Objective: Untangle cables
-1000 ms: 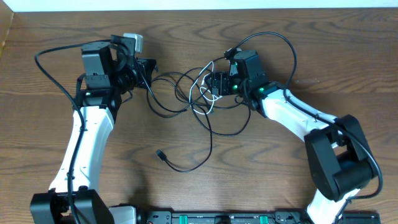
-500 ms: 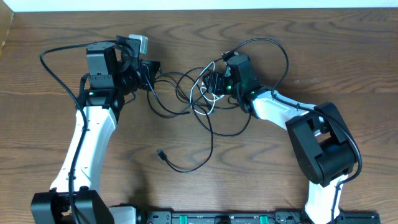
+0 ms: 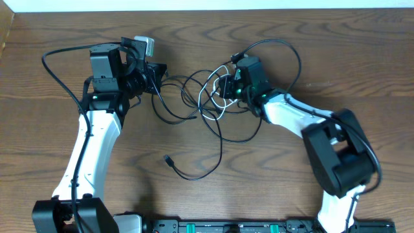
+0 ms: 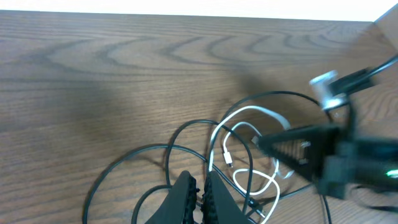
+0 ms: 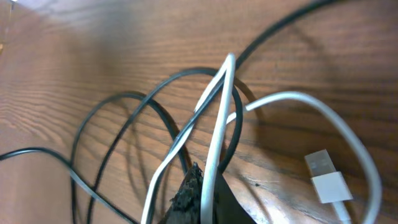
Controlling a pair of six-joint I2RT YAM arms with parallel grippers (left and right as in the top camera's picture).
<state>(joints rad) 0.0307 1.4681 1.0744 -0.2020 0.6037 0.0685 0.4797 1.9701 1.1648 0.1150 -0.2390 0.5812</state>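
Note:
The cables lie tangled mid-table between my two arms. Thin black cables point(image 3: 220, 139) loop outward, and one ends in a small plug point(image 3: 167, 160) nearer the front. The white cable point(image 3: 215, 102) curls inside the knot. My right gripper point(image 3: 224, 86) sits at the tangle's right side, shut on the white cable point(image 5: 217, 112), which passes between its fingertips point(image 5: 202, 180). A white USB plug point(image 5: 326, 177) lies just to the right. My left gripper point(image 3: 157, 72) is at the tangle's left edge, jaws together point(image 4: 200, 183) on a black cable point(image 4: 124, 162).
Thick black arm cables arc behind each arm point(image 3: 55, 71) point(image 3: 294, 55). The table's far edge point(image 3: 207, 9) meets a white wall. A black rail point(image 3: 226, 226) runs along the front edge. The right arm's base point(image 3: 339, 162) stands at the front right.
My right gripper has shut on the white cable, after shifting slightly left into the tangle. The left gripper stays shut, having moved a little to the right.

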